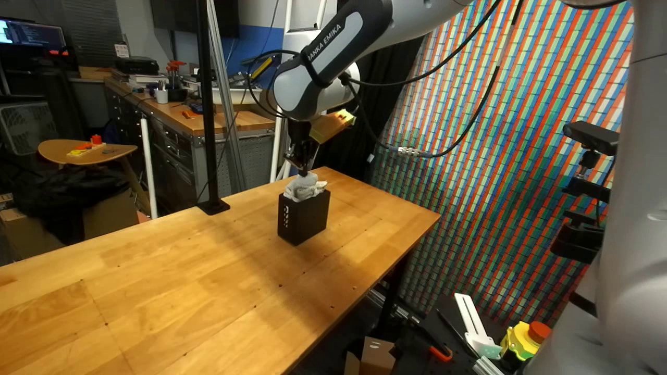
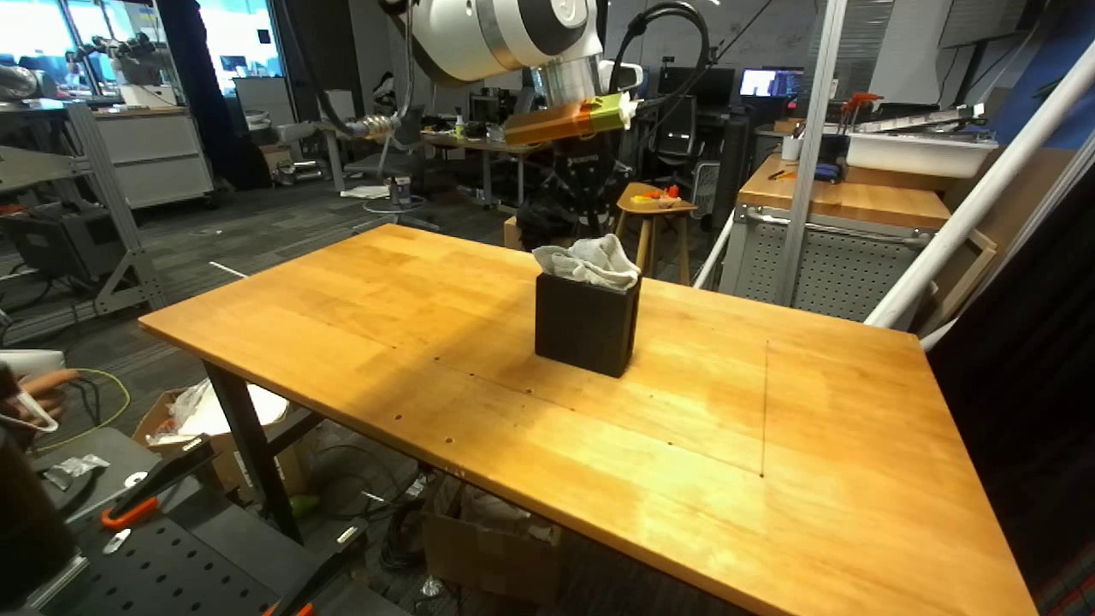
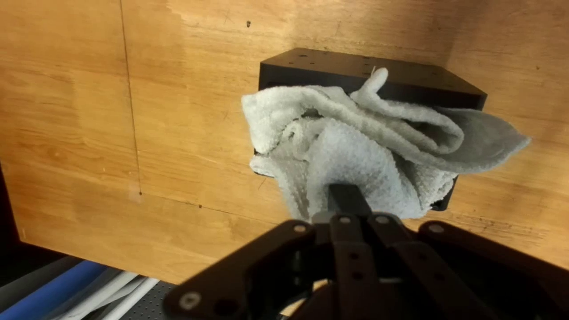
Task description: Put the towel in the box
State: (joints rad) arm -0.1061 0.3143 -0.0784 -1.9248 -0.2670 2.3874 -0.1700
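Note:
The grey-white towel [image 1: 304,188] is bunched in the mouth of the black box [image 1: 305,219], with folds sticking up above the rim. In an exterior view the towel [image 2: 590,263] fills the top of the box [image 2: 582,323], which stands upright on the table. In the wrist view towel [image 3: 351,151] folds drape over the edges of the box [image 3: 369,71]. My gripper [image 1: 304,171] points down at the top of the towel. In the wrist view the fingertips [image 3: 349,195] are together against or just above the towel, with no cloth visible between them. Their contact is partly hidden.
The box stands on a wooden table [image 1: 182,271]. A black post [image 1: 211,207] is clamped at a table edge. White pipes [image 1: 276,151] and a workbench [image 1: 177,112] stand beyond the table.

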